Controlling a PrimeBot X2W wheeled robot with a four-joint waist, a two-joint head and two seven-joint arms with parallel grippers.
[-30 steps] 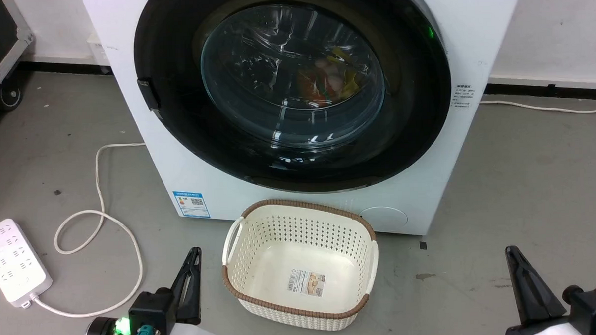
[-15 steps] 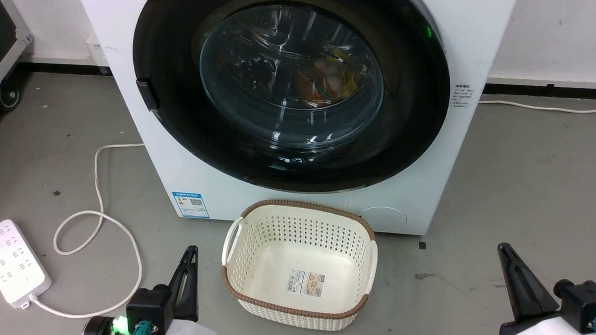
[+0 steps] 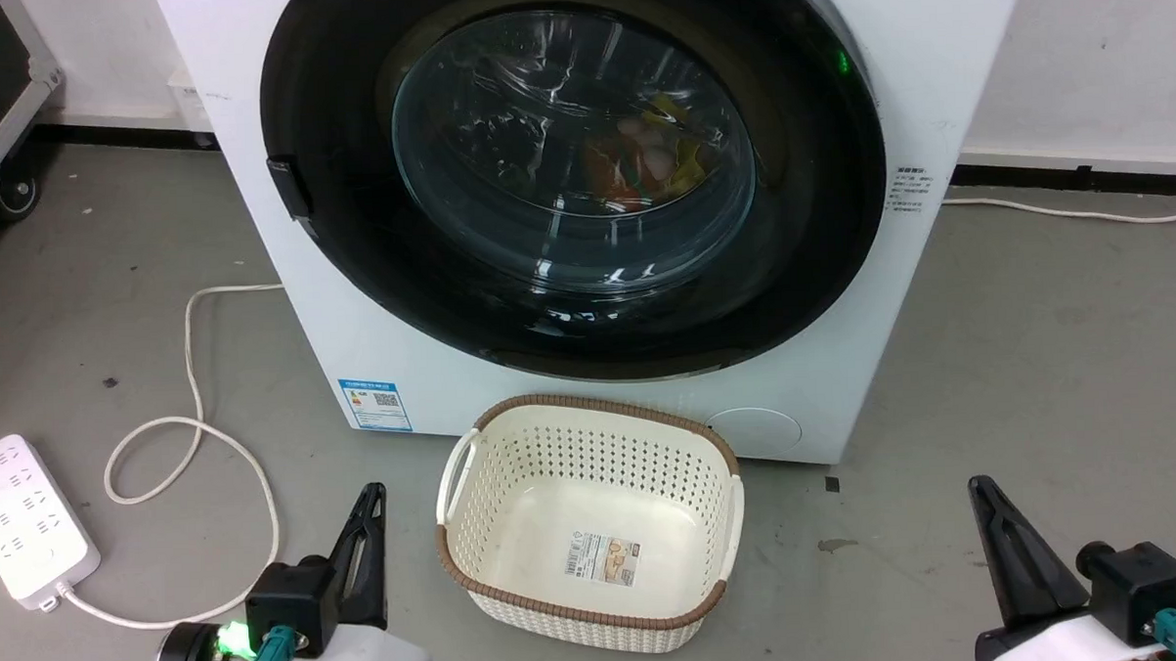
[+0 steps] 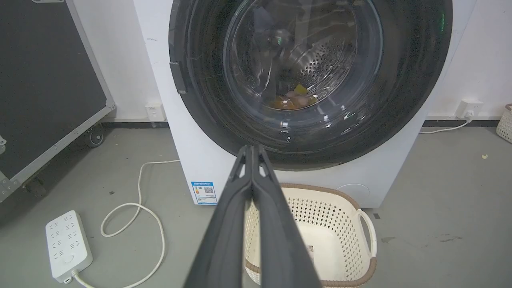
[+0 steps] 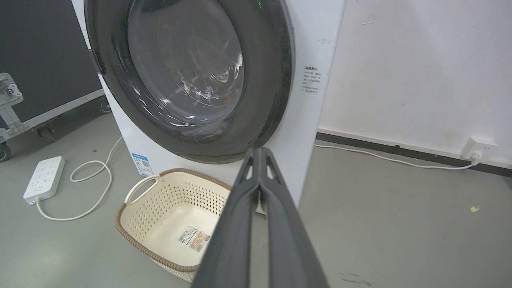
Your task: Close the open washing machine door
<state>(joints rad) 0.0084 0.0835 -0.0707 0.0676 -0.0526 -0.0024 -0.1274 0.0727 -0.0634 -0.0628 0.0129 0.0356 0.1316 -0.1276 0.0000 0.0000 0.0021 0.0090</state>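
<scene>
The big round black-rimmed glass door [image 3: 572, 155] lies flat on the big white washing machine [image 3: 931, 64]; it looks closed. The left gripper [image 3: 369, 500] and the right gripper [image 3: 981, 490] hang low, both pinched together, holding nothing. Best now: check the rim for gaps.

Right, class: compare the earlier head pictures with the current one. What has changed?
The right gripper and left gripper both drifted slightly leftward in the head view, the right one more; both are shut, holding nothing. The washing machine door stays closed on the washing machine, basket unmoved.
</scene>
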